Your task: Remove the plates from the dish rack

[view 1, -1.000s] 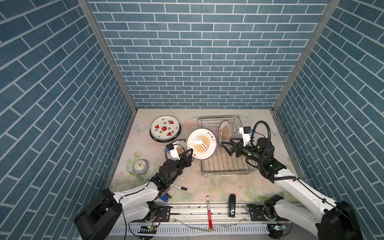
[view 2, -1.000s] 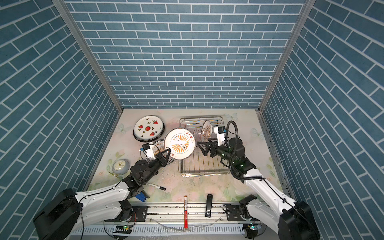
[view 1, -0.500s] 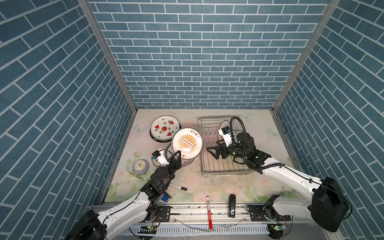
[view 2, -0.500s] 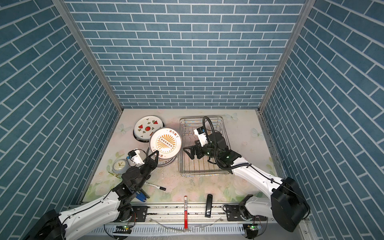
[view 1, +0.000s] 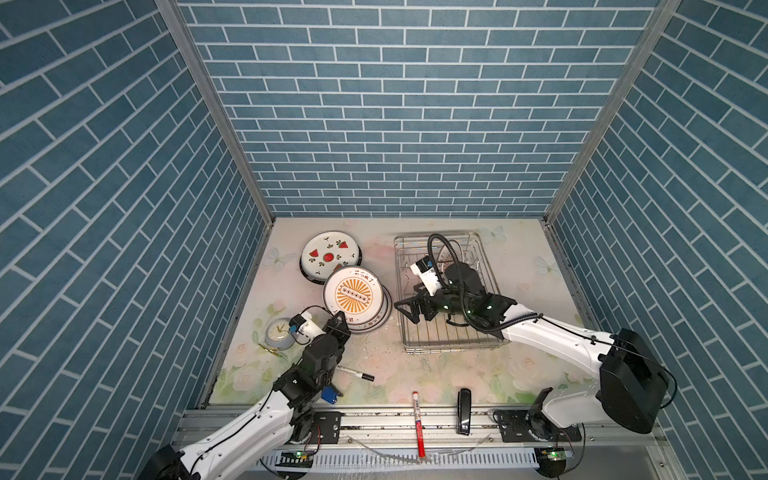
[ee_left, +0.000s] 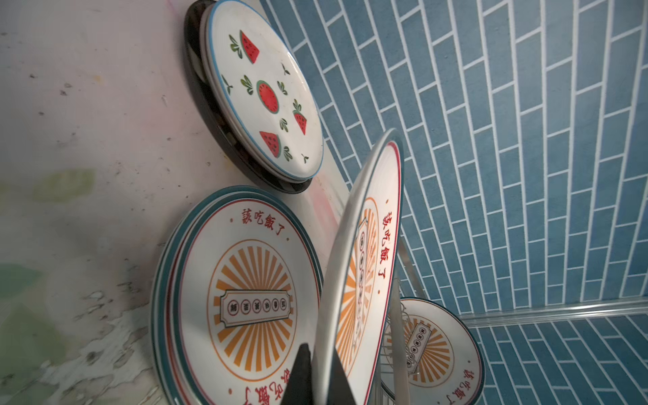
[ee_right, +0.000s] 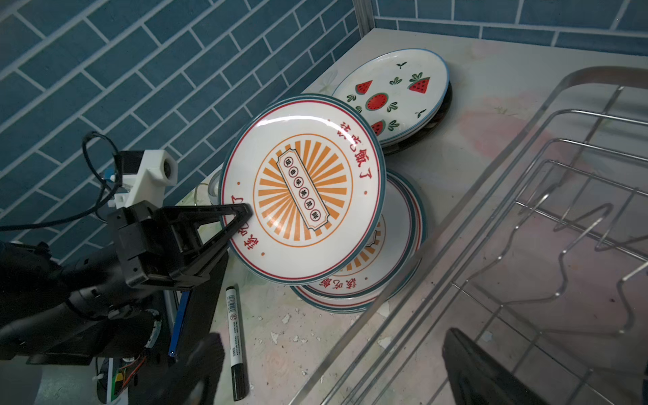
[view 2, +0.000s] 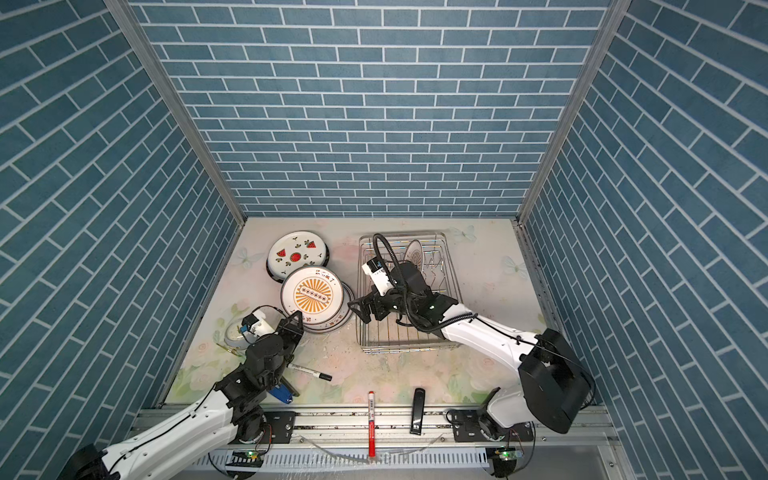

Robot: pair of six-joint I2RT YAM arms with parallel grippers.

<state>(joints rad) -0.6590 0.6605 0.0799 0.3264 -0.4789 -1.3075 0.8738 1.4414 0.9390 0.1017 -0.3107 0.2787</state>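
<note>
L pincer (view 1: 340,321) clamped on near rim of sunburst plate (view 1: 353,292). Plate hangs tilted over stack (ee_right: 398,270) of like plates, which lies flat on worktop (view 1: 428,370) just left of dish rack (view 1: 453,344). Can't tell if its low edge touches stack yet. Watermelon plate (view 1: 330,255) sits on a dark one just beyond, close to far rim of held plate. R pincer (view 1: 409,312) has jaws wide apart, nothing in them, hovering low over near-left part of rack. One last plate (view 2: 414,252) stands upright in prongs at far end, partly hidden by R arm's cable. Step in hand, by my read: set held plate on stack. To do it well: level it first, centre over stack, then lower slow so rims nest and don't clack. Keep far rim off watermelon plate. Open only once stack bears the wt. Grip is thin, on rim only, so no quick wrist turns, or plate may swing. Draw L pincer back low toward its base, mind marker (view 1: 355,372) lying there. R arm is best kept clear till L is out, then reach to far end.
</note>
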